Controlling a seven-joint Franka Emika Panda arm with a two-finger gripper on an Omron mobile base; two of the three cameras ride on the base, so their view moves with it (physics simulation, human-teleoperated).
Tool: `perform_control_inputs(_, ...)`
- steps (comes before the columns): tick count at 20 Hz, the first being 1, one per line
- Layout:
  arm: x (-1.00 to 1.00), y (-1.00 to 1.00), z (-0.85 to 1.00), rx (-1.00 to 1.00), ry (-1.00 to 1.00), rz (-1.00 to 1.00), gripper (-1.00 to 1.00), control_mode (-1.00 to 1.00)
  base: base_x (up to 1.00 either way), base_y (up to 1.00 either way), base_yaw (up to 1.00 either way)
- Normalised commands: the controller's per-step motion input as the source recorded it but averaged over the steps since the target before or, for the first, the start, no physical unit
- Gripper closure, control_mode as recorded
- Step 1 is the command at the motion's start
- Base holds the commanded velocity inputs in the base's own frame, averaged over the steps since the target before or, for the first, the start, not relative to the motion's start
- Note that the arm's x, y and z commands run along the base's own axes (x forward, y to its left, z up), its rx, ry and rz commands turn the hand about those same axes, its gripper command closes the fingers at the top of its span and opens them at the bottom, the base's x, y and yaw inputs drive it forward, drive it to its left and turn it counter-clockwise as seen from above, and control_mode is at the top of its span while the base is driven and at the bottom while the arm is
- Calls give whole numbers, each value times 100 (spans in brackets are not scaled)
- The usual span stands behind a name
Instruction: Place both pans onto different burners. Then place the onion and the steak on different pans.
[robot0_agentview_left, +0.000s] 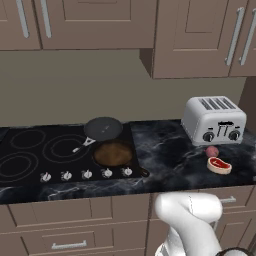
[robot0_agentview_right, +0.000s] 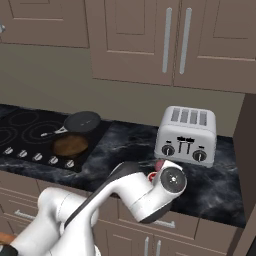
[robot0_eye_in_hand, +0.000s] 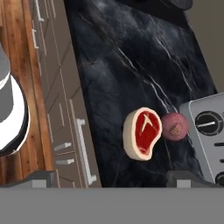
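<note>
A dark marble counter (robot0_agentview_left: 165, 150) runs under brown cupboards (robot0_agentview_left: 200, 35), the black cooktop (robot0_agentview_left: 30, 155) set in its left end. A silver toaster (robot0_agentview_left: 214, 120) stands at the right. At its 6 o'clock lies the steak (robot0_agentview_left: 219, 165), the onion (robot0_agentview_left: 212, 151) touching it at 11. The black pan (robot0_agentview_left: 103, 128) and the brown pan (robot0_agentview_left: 113, 153) sit empty on the cooktop's right edge. The gripper (robot0_eye_in_hand: 111, 181) hangs clear of the steak, fingers spread
</note>
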Motion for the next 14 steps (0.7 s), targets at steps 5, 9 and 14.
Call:
perform_control_inputs(5,12,1,-8,0,6,0,-100,-100,0,0,0)
perform_control_inputs(9,21,0,-14,1,8,0,-100,-100,0,0,0)
perform_control_inputs(14,33,0,-16,6,6,0,-100,-100,0,0,0)
